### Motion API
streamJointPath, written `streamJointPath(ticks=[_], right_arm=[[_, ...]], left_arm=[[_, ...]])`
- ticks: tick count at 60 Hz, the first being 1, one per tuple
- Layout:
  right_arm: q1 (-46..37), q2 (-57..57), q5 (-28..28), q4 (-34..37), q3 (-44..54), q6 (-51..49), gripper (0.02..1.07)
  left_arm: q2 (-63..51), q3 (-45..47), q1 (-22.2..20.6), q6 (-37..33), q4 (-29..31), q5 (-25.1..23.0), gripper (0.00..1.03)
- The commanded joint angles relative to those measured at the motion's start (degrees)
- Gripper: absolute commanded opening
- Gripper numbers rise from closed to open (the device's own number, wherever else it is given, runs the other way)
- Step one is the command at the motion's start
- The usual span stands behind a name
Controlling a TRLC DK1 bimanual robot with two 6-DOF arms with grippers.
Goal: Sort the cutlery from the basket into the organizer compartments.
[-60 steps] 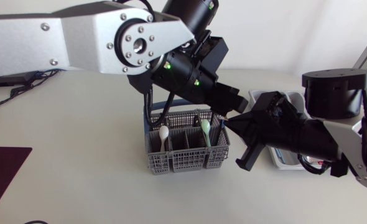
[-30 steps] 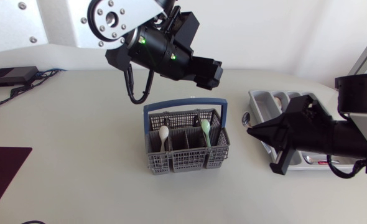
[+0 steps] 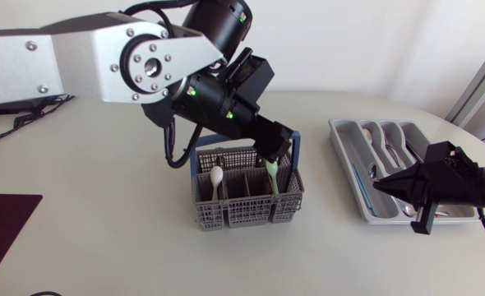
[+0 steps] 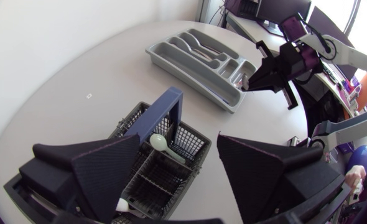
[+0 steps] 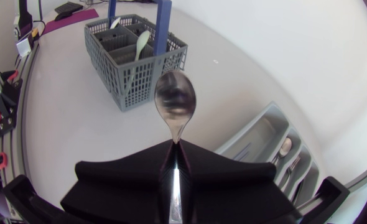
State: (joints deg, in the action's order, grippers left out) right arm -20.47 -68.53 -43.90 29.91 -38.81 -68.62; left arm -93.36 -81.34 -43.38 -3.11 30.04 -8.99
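Observation:
The grey cutlery basket (image 3: 247,201) with a blue handle stands mid-table; a white spoon (image 3: 216,176) and a pale green spoon (image 3: 271,169) stick up in it. My left gripper (image 3: 277,146) hovers just over its back right corner, open and empty. From the left wrist, the basket (image 4: 147,171) and green spoon (image 4: 160,142) lie below the open left gripper (image 4: 177,171). The grey organizer (image 3: 353,168) sits to the right. My right gripper (image 3: 380,185) hangs over its near side, shut on a metal spoon (image 5: 175,99) that points up from the right gripper (image 5: 174,155).
Several metal pieces lie in the organizer's compartments (image 3: 388,146). A dark red mat (image 3: 2,222) covers the table's near left corner. A small black box (image 3: 14,102) with cables sits at the far left.
The two grippers were together above the basket. My left gripper opened, swung up and back, then came down over the basket again. My right arm pulled away rightward to the organizer.

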Motion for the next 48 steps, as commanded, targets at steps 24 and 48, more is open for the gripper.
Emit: streamJointPath(ticks=[24,48], right_arm=[[-17.24,-24.63,1.8,10.78,-16.3,-34.83,0.08],[-21.81,-35.62,10.94,11.92,-23.86,-48.89,0.08]], left_arm=[[0.2,5.23,-2.94,-5.59,0.37,-0.06,0.86],[-0.24,7.86,-4.26,-6.47,0.19,-0.06,0.86]])
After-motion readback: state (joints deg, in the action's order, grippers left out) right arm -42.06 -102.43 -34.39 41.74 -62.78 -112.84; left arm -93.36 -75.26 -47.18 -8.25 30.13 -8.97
